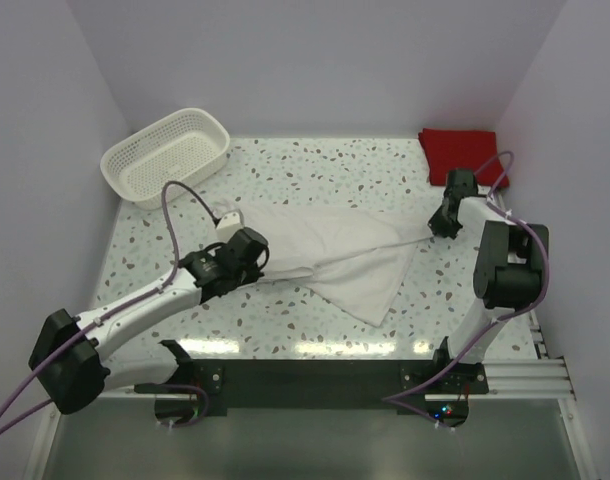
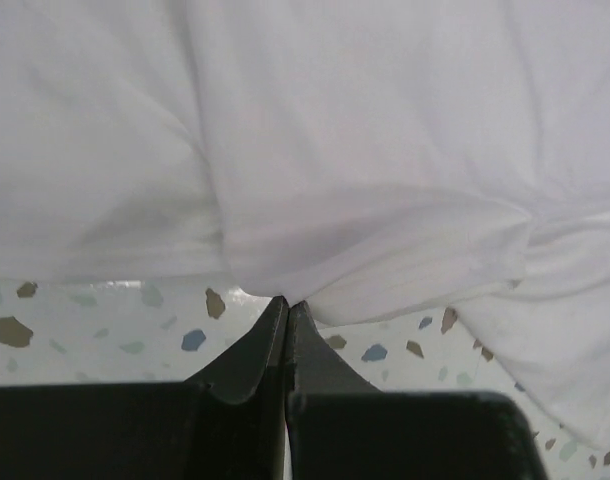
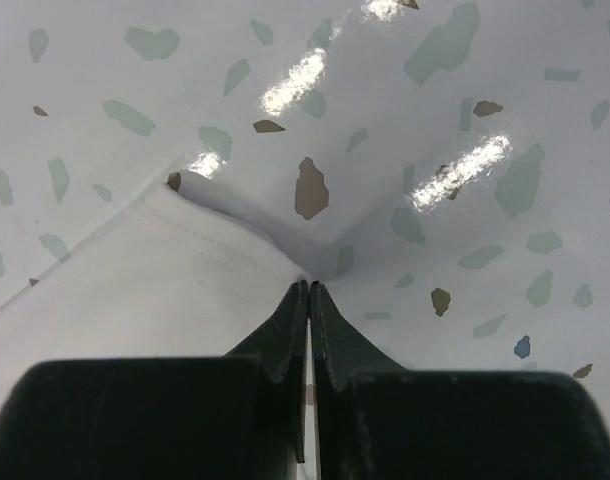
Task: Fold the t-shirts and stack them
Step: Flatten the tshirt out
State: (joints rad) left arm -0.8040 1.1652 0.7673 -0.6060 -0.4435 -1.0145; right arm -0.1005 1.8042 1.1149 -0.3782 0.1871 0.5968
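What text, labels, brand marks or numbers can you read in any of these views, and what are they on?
None. No view shows a readable word, label, brand or number: the white t-shirt, the red t-shirt, the basket and the speckled table are all plain.

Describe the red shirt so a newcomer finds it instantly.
Start at the speckled table, then go to its far right corner. The red t-shirt lies there as a compact folded rectangle, the only red thing, unlike the spread white t-shirt mid-table.
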